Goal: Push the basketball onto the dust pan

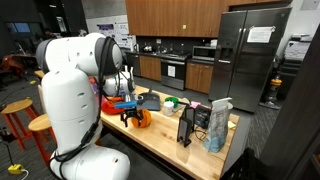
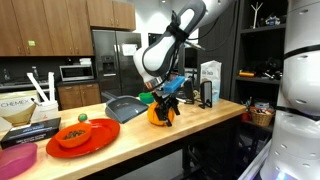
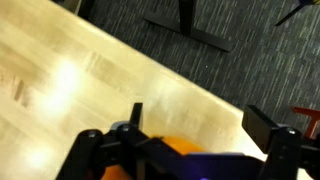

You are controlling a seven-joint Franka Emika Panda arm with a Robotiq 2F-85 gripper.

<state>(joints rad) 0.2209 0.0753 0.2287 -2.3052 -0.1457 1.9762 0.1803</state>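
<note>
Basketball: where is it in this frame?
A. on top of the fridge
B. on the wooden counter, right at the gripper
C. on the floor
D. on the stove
B: in an exterior view the basketball sits on the wooden counter, right beside the gripper.

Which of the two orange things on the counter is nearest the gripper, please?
The basketball, right at the gripper; the other orange thing sits on the red tray, far along the counter.
</note>
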